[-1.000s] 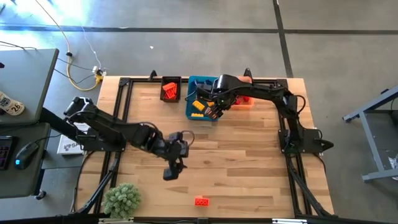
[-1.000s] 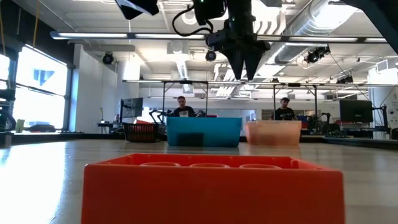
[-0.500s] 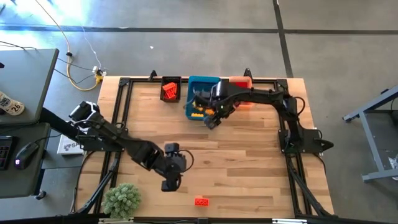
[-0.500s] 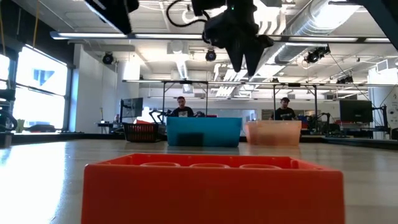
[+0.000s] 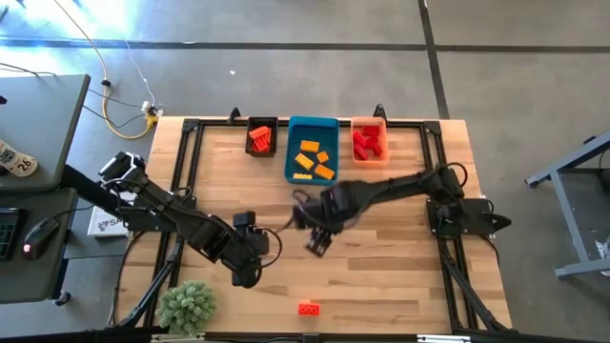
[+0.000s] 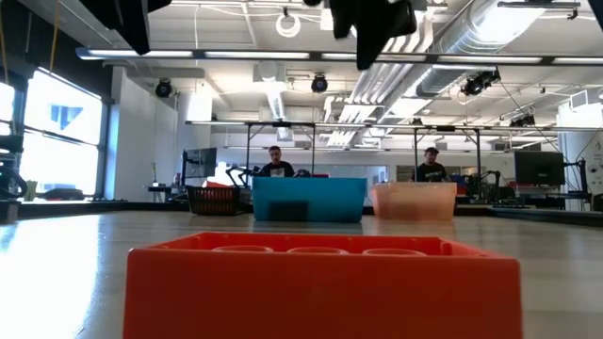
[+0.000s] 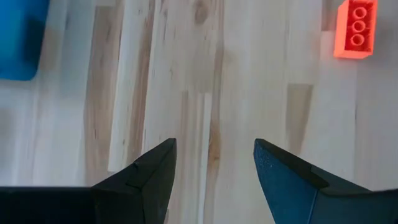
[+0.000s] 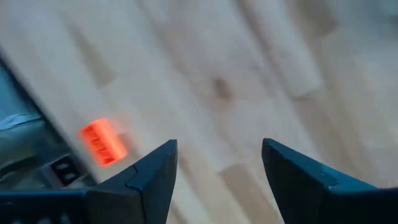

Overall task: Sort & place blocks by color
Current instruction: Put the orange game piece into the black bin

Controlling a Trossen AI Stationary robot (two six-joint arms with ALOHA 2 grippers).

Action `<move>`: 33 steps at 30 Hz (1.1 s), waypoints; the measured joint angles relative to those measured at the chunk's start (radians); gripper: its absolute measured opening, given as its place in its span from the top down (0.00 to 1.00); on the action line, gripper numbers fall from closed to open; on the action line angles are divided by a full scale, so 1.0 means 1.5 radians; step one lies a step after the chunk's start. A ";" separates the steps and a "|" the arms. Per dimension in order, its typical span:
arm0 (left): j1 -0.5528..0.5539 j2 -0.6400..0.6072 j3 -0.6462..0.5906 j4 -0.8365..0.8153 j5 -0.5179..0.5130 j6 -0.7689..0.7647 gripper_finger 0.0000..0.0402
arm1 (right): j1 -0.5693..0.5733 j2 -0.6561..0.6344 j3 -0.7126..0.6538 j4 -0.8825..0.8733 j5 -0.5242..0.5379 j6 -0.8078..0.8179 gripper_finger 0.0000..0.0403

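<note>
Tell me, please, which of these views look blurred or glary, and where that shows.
Right wrist view: the wood grain and the red block smear in streaks, as from motion. Left wrist view: sharp, the block's studs distinct. Low view: the near block fills the foreground, softly focused, against bright windows and ceiling lights. High view: glare washes the floor at upper left; the right gripper looks slightly smeared.

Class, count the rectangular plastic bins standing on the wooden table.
3, in a row along the far edge: black bin, blue bin, orange bin. None seems hidden.
</note>
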State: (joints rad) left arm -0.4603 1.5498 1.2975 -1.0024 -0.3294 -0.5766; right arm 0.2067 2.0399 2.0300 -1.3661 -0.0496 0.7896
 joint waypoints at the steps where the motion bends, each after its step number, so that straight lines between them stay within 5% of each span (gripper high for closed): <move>1: 0.000 -0.003 -0.001 -0.001 0.000 0.000 0.50 | 0.015 0.000 0.000 0.019 -0.005 0.004 0.45; 18: 0.001 -0.008 0.000 0.002 0.000 -0.010 0.50 | 0.211 0.059 0.000 0.232 0.080 -0.061 0.45; 33: 0.001 -0.008 0.000 0.002 0.000 -0.016 0.50 | 0.262 0.195 0.000 0.281 0.084 -0.078 0.45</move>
State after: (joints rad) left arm -0.4595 1.5372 1.2976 -0.9990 -0.3290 -0.6012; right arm 0.5999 2.3331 2.0296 -0.9450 0.0761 0.6727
